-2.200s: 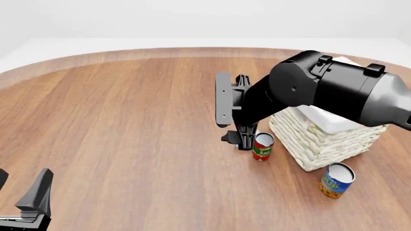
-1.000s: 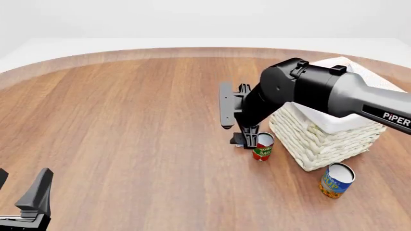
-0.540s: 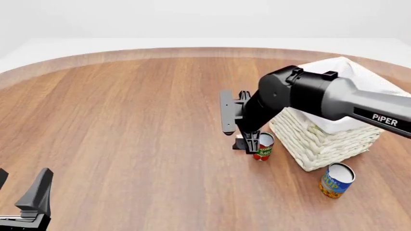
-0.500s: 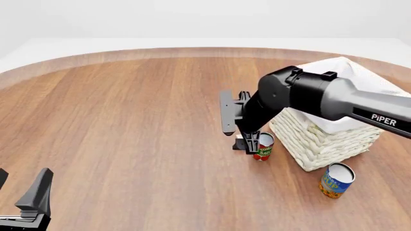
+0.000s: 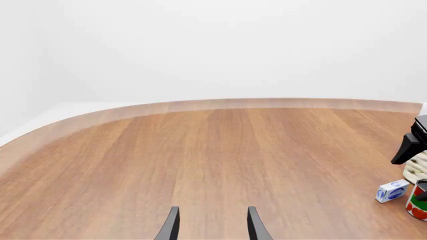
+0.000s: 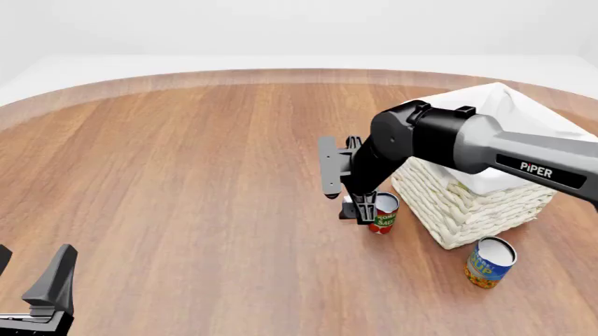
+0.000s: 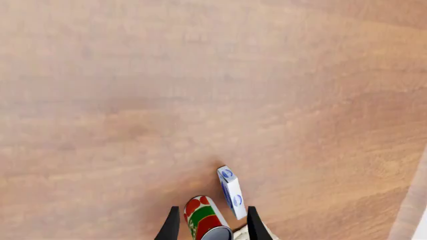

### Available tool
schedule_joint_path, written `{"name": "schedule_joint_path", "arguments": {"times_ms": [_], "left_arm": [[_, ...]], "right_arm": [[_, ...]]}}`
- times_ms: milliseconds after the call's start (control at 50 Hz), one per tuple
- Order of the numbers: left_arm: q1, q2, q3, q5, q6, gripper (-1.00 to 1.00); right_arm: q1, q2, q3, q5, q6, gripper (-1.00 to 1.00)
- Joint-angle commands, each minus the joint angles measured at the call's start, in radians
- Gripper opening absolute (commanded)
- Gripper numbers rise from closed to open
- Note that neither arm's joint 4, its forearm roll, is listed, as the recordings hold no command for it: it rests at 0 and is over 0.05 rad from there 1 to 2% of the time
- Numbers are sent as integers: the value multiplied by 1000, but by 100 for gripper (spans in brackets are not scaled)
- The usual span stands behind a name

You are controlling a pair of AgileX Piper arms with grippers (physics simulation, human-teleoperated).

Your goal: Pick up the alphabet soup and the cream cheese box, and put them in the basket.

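Observation:
The alphabet soup (image 6: 489, 262) stands upright in front of the basket (image 6: 486, 189), apart from both grippers. The cream cheese box shows in the left wrist view (image 5: 391, 190) and the right wrist view (image 7: 231, 191), standing on its edge on the table beside the red-and-green can; in the front view my right gripper hides it. My right gripper (image 6: 362, 208) is open and points down just above the box and that can, its fingers (image 7: 171, 226) on either side of them. My left gripper (image 6: 30, 283) is open and empty at the near left.
A red-and-green can (image 6: 381, 212) stands upright against the basket's left side, touching or nearly touching the box; it also shows in the right wrist view (image 7: 205, 222). The wooden table (image 6: 187, 175) has a curved far edge.
My right arm has drawn back and lowered, bringing its gripper down closer over the red-and-green can and uncovering more of the basket. The left arm and the cans have not moved.

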Motion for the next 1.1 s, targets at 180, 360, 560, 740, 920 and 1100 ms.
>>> {"name": "schedule_joint_path", "arguments": {"times_ms": [180, 360, 560, 740, 920, 1100], "left_arm": [[0, 0, 0, 0, 0, 100], [0, 0, 0, 0, 0, 100], [0, 0, 0, 0, 0, 100], [0, 0, 0, 0, 0, 100], [0, 0, 0, 0, 0, 100], [0, 0, 0, 0, 0, 100]], "right_arm": [[1, 35, -10, -1, 2, 100], [8, 47, -15, -1, 10, 100], [10, 59, -24, 2, 13, 100], [7, 75, -29, -1, 15, 100], [-5, 98, -47, 2, 9, 100], [-12, 113, -55, 1, 5, 100]]}}
